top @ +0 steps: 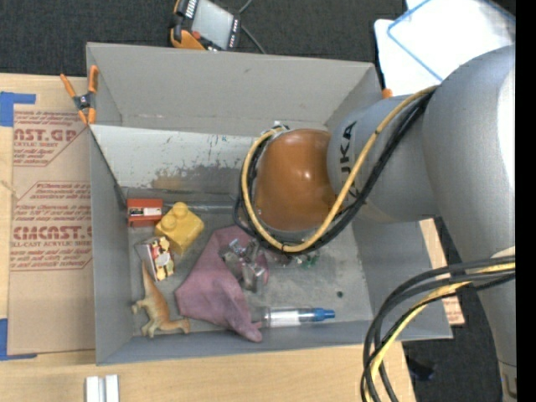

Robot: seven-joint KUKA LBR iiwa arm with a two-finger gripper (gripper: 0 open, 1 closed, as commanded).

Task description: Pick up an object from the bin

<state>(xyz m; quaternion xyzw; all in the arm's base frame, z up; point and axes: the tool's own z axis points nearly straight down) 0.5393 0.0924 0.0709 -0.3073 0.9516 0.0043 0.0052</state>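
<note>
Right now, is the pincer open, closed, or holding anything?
Pincer: cannot be told; it is over the purple cloth.

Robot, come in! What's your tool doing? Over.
Tool low over purple cloth, bin middle. Grip unclear. Blue-capped syringe just beside, yellow block farther left. Over.

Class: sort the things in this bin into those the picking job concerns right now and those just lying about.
Job: pincer; purple cloth beneath it; bin.
Lying about: yellow block; red box; tan toy animal; blue-capped syringe; small packet.
</note>
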